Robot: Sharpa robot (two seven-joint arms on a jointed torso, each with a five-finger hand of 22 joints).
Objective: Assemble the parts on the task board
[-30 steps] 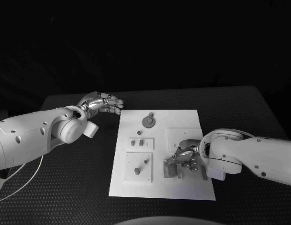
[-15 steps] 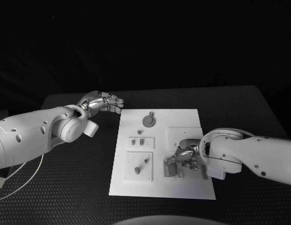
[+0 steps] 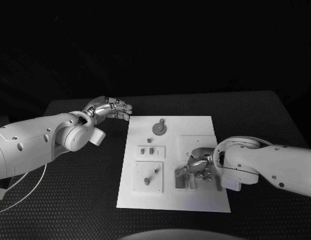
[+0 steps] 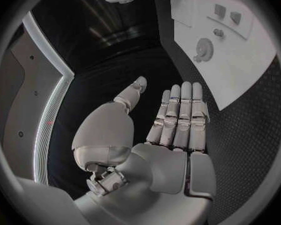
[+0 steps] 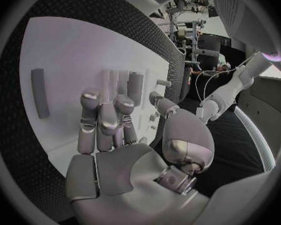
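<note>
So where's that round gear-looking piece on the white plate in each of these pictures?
Head view: the gear lies at the task board's far end, nearest the left hand.
Left wrist view: gear beyond the fingertips.
Right wrist view: not in it.
Shared landmark: the task board.

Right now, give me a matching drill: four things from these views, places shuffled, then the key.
Things:
1. left robot hand
2. right robot hand
3. round gear-like part
4. task board

Places:
A. far end of the board
B. middle of the black table
C. off the board, beside its far left corner
D. over the board's near right section

Pairs: 1-C, 2-D, 3-A, 4-B
</note>
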